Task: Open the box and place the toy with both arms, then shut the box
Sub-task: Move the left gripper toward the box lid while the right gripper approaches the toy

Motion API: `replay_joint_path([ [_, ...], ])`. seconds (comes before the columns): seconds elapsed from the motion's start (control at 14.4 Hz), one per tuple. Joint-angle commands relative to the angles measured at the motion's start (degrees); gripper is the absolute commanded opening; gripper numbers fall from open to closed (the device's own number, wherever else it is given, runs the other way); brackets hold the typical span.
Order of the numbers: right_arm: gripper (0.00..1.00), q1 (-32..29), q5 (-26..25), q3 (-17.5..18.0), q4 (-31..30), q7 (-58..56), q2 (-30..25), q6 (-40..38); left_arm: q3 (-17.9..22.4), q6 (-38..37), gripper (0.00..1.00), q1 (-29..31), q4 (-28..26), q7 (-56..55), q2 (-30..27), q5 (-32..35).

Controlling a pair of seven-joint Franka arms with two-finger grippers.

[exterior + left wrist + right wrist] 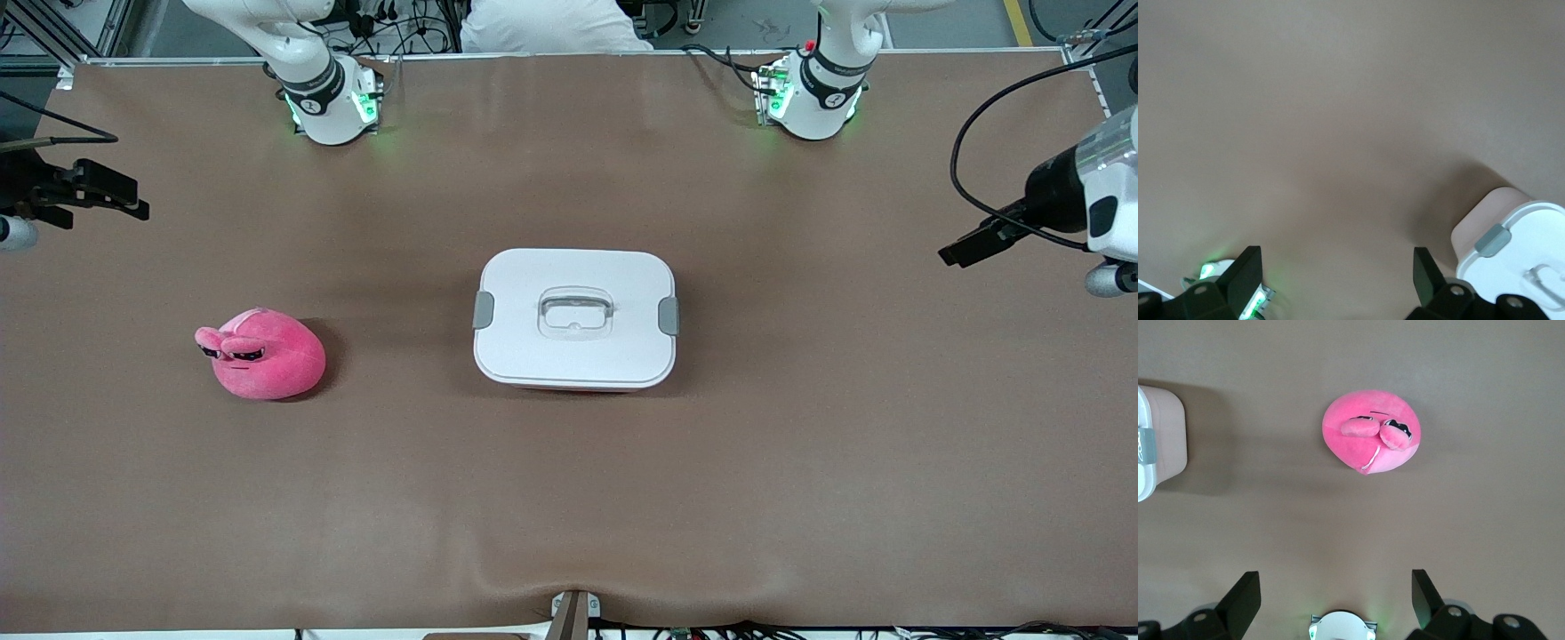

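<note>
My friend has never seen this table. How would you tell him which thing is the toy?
Look at the big brown table and find the white-lidded box in its middle. From there, go toward the right arm's end of the table. The toy sits there alone: a small, soft, hot-pink blob with sleepy dark eyes, much smaller than the box.

The box (pixel 1158 440) is cut off by both wrist views' edges, its tub mostly hidden under the lid.
</note>
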Motion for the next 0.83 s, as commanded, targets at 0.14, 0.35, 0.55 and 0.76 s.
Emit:
replay_joint_path([
  [0.14,1.00,1.4,0.1,0.3,-4.2,-0.6,-0.6,-0.2,-2.7,1.6,1.00,-0.5,1.2,-11.8,1.5,-0.6],
  [0.35,1.00,4.9,0.1,0.2,-7.3,-0.6,-0.8,0.6,-4.7,2.7,1.00,-0.5,1.3,-19.3,2.1,-0.6],
  [0.55,1.00,7.3,0.2,0.3,-10.9,-2.4,-0.8,3.5,-6.9,5.9,1.00,-0.6,1.3,-22.0,3.3,-0.6],
  [0.76,1.00,12.8,0.2,0.3,-13.2,-3.8,-0.8,6.9,-8.2,7.7,1.00,-1.1,1.3,-29.0,4.4,-1.3],
])
